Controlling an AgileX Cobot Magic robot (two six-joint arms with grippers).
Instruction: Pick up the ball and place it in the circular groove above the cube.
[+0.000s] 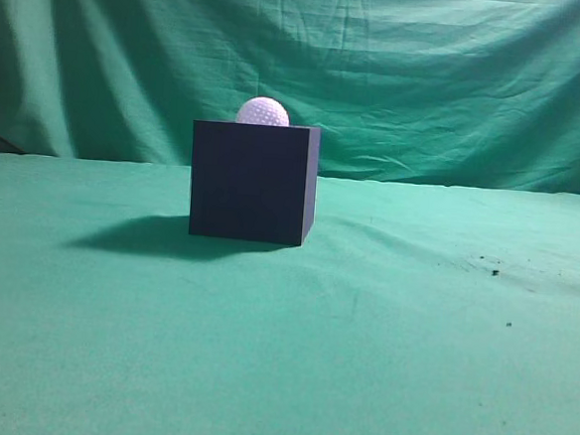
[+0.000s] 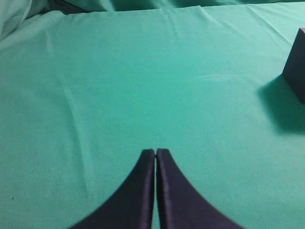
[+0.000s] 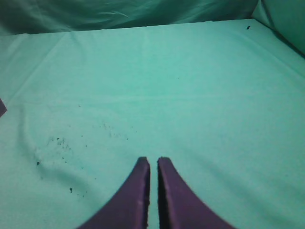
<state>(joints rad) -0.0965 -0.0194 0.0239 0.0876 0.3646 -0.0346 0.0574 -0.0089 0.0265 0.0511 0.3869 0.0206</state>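
one ball (image 1: 263, 112) atop cube (image 1: 253, 181), grippers elsewhere

The exterior view looks level along the green cloth (image 1: 360, 362) at object height, facing the cube (image 1: 253, 180) head-on from some way off, a hanging backdrop (image 1: 429, 78) behind. The left wrist view looks down and forward over its own closed fingertips (image 2: 147, 160), catching the cube's (image 2: 296, 64) corner at its right edge. The right wrist view faces likewise, over speckled cloth (image 3: 190, 95). All three share the cloth.
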